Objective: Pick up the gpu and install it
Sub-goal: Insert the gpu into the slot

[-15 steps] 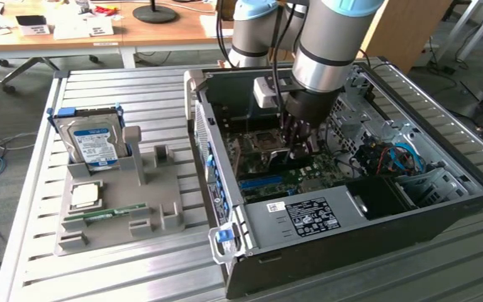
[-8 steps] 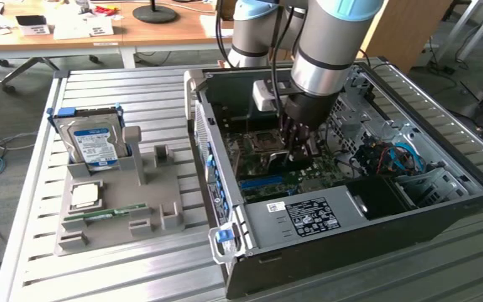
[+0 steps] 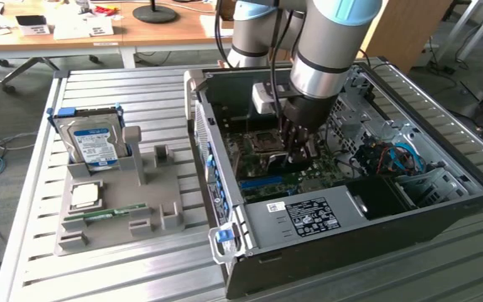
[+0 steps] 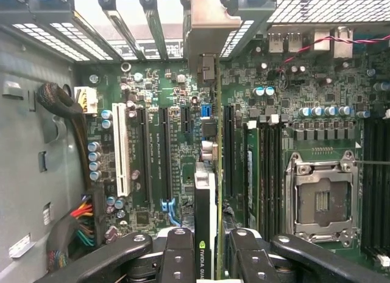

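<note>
The gpu (image 4: 206, 198) stands on edge over the motherboard (image 4: 152, 88), between its long black slots and apart from the CPU socket (image 4: 321, 201). The gripper (image 4: 207, 262) grasps the card by its upper edge. The arm (image 3: 329, 50) reaches straight down into the open case (image 3: 326, 251), above the motherboard's middle.

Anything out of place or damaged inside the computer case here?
Nothing stands out. The gripper holds the gpu upright, edge-on above the motherboard, parallel to its slots; no bent or loose parts show.
</note>
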Robot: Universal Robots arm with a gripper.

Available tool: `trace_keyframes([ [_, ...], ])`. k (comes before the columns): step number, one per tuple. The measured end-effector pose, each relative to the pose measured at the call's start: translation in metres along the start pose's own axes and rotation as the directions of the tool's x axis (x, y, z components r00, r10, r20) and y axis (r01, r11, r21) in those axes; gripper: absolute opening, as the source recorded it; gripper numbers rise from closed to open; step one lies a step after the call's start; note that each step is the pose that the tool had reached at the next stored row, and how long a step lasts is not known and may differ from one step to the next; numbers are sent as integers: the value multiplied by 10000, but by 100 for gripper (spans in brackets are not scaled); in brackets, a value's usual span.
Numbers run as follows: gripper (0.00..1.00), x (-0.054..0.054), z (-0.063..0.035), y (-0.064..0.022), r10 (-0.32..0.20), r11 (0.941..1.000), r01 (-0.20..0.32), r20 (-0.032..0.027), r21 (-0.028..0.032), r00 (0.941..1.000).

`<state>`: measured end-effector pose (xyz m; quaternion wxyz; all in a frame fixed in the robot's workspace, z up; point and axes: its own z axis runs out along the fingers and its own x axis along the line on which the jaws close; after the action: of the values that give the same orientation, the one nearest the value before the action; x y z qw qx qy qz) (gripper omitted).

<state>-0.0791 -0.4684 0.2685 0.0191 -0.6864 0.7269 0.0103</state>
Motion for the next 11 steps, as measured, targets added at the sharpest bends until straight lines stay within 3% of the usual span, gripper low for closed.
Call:
trace_keyframes([
  [11,27,5,49,43,1,10000,-1,-1,0,10000],
])
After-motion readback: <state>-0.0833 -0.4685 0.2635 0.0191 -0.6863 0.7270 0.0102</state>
